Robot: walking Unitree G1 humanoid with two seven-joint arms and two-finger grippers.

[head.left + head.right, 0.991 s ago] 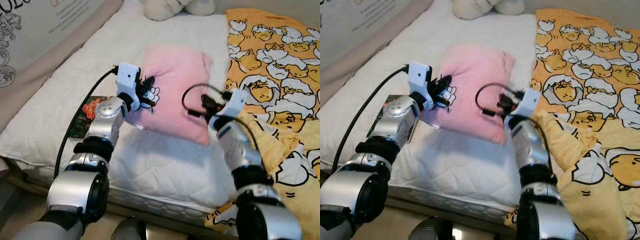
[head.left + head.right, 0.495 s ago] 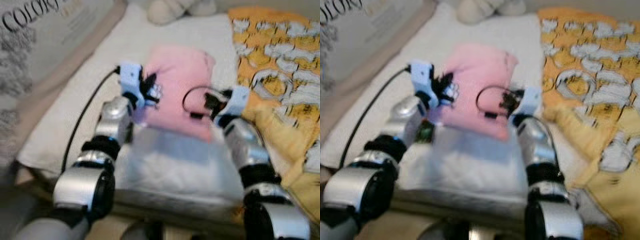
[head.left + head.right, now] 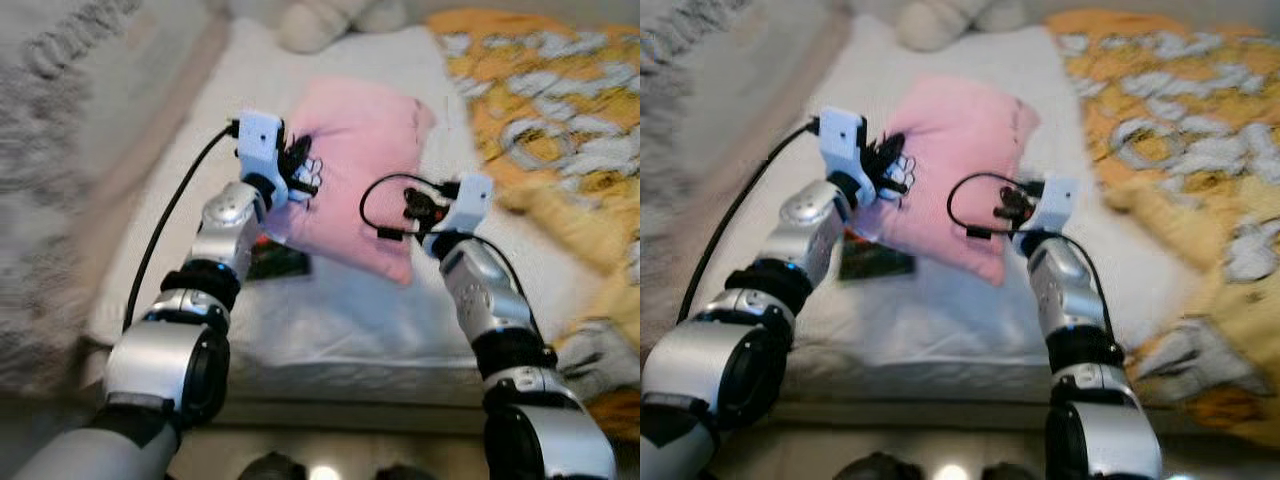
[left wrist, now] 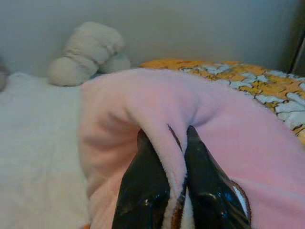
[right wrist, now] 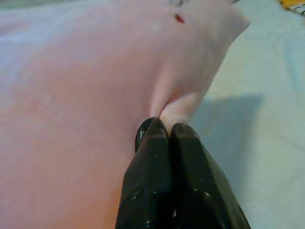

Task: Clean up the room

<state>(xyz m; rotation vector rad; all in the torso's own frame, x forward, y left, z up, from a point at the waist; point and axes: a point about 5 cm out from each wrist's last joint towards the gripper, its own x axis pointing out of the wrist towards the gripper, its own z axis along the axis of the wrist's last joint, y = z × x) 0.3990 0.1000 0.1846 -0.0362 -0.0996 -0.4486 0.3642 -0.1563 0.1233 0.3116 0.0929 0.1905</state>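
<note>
1. I see the pink pillow (image 3: 362, 165) held above the white mattress (image 3: 350, 320), carried between both arms near the middle of the head view. Its shadow falls on the mattress at its 6 o'clock.
2. My left gripper (image 4: 166, 143) is clamped on a fold of the pillow's fleece at the pillow's 9 o'clock edge. In the left wrist view, both black fingers (image 4: 145, 181) pinch the fold between them.
3. My right gripper (image 5: 163, 126) is closed on a small pucker of the same pillow at roughly its 4 o'clock edge. The two fingertips (image 5: 183, 138) sit pressed together with the pink fabric caught at their ends.
4. A loop of black cable (image 3: 385, 205) hangs at the right wrist, in front of the pillow's lower right corner.
5. A yellow blanket (image 3: 560, 130) with a white cartoon pattern covers the bed at 3 o'clock of the pillow, well apart from it.
6. A cream plush toy (image 4: 88, 52) lies at the head of the bed, at 12 o'clock of the pillow.
7. A dark flat printed item (image 3: 275, 262) lies on the mattress at 7 o'clock of the pillow, beside my left forearm. I cannot tell what it is.
8. The head views are blurred.
</note>
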